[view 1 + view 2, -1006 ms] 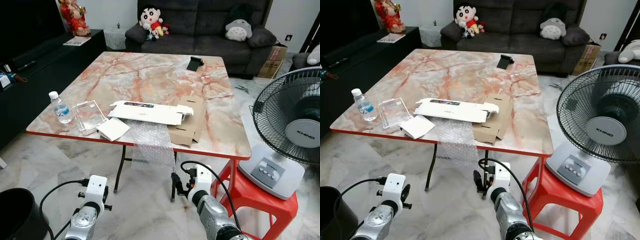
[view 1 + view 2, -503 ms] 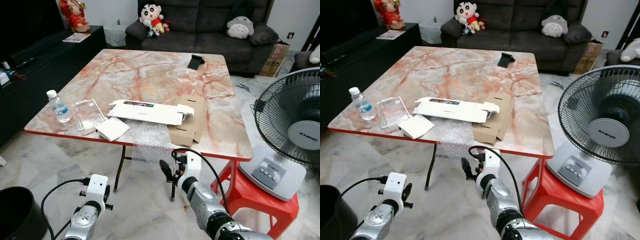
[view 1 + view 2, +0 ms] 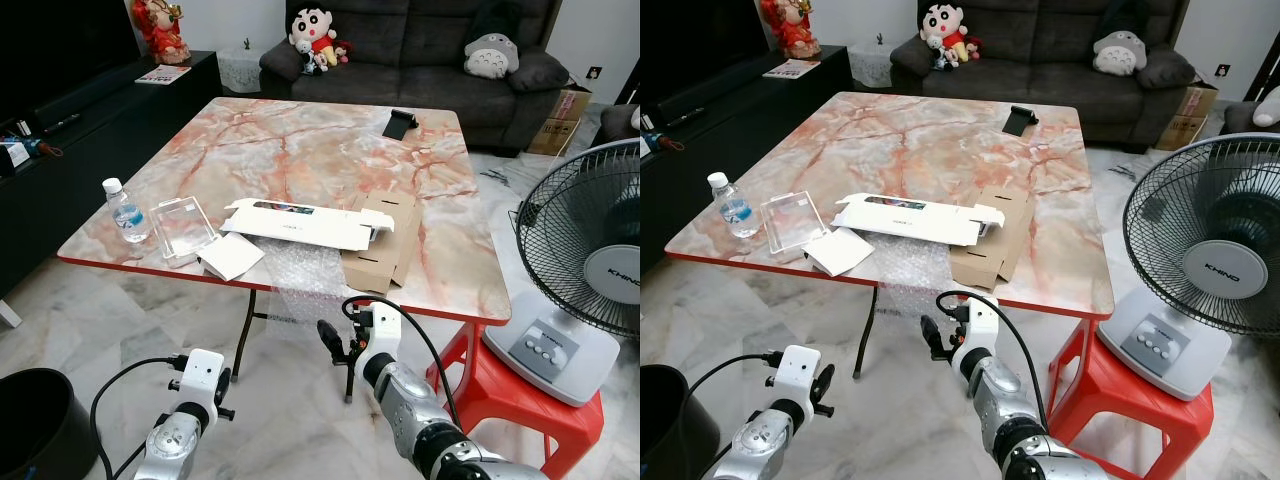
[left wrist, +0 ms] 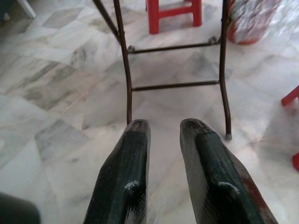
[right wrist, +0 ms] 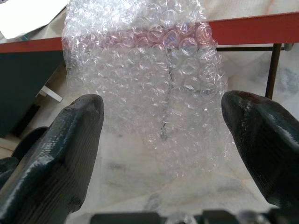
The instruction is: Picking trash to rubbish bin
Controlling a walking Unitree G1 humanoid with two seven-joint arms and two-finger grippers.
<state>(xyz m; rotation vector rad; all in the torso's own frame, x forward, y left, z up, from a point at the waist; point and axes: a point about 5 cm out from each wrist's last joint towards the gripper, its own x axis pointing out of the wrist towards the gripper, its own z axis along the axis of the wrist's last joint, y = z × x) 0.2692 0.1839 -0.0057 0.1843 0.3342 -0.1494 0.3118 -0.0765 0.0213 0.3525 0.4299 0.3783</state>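
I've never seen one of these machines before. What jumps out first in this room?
A pink marble-patterned table strewn with packaging: a sheet of bubble wrap hangs over its near edge, beneath a long white box and a flattened cardboard box. The right gripper is raised just below that wrap, fingers spread wide, while the left gripper hangs low over the floor. A big electric fan stands on a red stool at the right.

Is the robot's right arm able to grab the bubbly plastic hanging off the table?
Probably yes. The right gripper is open and raised just below the bubble wrap, which hangs free over the table edge. In the right wrist view the sheet sits between the spread fingers, with nothing in front.
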